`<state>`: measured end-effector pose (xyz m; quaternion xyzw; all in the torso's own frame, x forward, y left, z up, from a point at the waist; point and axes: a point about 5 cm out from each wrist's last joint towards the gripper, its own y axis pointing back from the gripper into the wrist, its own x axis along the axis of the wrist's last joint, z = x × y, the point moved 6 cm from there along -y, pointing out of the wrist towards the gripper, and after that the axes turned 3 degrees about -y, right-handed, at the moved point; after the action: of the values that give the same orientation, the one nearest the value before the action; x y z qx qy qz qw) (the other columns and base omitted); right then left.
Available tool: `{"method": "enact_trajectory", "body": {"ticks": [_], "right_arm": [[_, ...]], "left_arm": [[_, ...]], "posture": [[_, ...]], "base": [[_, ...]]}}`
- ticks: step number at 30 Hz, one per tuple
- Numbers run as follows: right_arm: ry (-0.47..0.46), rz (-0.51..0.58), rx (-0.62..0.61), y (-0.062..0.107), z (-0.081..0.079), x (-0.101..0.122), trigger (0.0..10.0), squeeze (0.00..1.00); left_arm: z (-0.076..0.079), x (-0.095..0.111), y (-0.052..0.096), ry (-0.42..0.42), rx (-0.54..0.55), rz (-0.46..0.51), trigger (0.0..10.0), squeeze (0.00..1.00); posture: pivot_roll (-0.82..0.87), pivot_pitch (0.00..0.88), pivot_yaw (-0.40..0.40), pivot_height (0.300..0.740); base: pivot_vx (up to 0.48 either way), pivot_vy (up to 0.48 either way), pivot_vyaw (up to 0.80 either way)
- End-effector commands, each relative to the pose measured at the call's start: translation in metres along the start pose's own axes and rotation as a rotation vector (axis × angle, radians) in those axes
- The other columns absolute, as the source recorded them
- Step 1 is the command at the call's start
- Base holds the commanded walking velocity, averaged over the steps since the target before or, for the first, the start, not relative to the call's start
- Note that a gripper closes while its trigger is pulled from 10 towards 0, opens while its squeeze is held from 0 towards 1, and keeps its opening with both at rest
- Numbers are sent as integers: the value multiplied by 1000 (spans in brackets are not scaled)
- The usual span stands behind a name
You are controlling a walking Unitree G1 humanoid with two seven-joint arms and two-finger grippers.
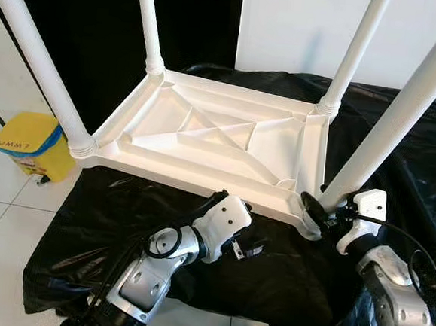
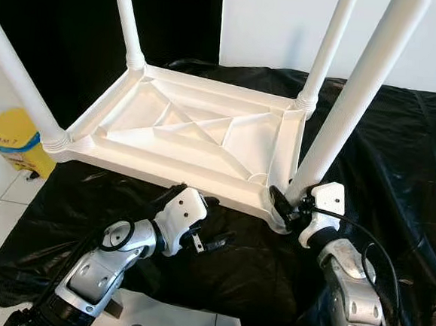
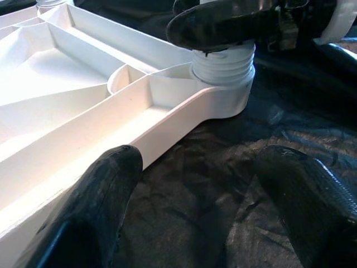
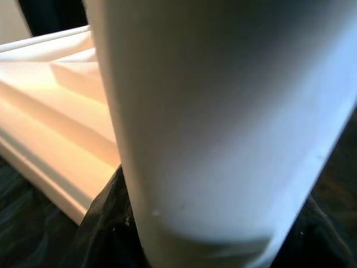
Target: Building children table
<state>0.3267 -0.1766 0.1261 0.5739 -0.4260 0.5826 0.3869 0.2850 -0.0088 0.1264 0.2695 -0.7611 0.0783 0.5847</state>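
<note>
Right claw (image 1: pixel 321 213) is what I have clenched around the base of the near right leg (image 1: pixel 391 124) of the upturned white table (image 1: pixel 212 144), forearm angled up from below. Left claw (image 2: pixel 215 242), released, hovers low over the black sheet (image 1: pixel 270 273) at the table's near edge.

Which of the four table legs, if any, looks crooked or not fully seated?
The near-right leg stands as straight as the rest, and the right gripper clasps its base. Its threaded collar shows above the tabletop, so it may not be seated.
</note>
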Motion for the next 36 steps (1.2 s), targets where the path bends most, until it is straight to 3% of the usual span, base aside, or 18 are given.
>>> {"method": "enact_trajectory", "body": {"ticks": [1,7,14,21,28,29,33,36], "right_arm": [[-42,-83,-48,7,0,-25,10000,0],[-69,-47,-256,6,5,-23,10000,0],[-97,-82,-522,10,2,-34,10000,0],[-133,-43,-542,7,0,-27,10000,0],[-107,-7,-496,3,-1,-16,10000,0],[-101,4,-484,4,0,-13,10000,1000],[-76,23,-423,7,5,-6,10000,1000],[-59,14,-300,7,3,-2,10000,1000]], "left_arm": [[-2,-1,-1,7,46,-6,10000,0],[1,1,-5,9,37,4,10000,0],[-1,2,-5,7,40,5,10000,0],[-4,4,-5,3,47,8,10000,0],[-4,5,-5,1,47,11,10000,0],[-3,4,-4,0,44,7,10000,0],[-3,2,-3,1,40,1,10000,0],[-3,3,-3,6,35,3,10000,0]], "posture": [[-134,110,-15,740],[-142,103,-24,740],[-141,102,-23,740],[-149,104,-15,740],[-153,108,-11,740],[-152,111,-6,740],[-155,117,0,740],[-161,125,6,740]], "base": [[0,0,0],[0,0,0],[0,0,0],[0,0,0],[0,0,0],[0,0,0],[0,0,0],[0,0,0]]}}
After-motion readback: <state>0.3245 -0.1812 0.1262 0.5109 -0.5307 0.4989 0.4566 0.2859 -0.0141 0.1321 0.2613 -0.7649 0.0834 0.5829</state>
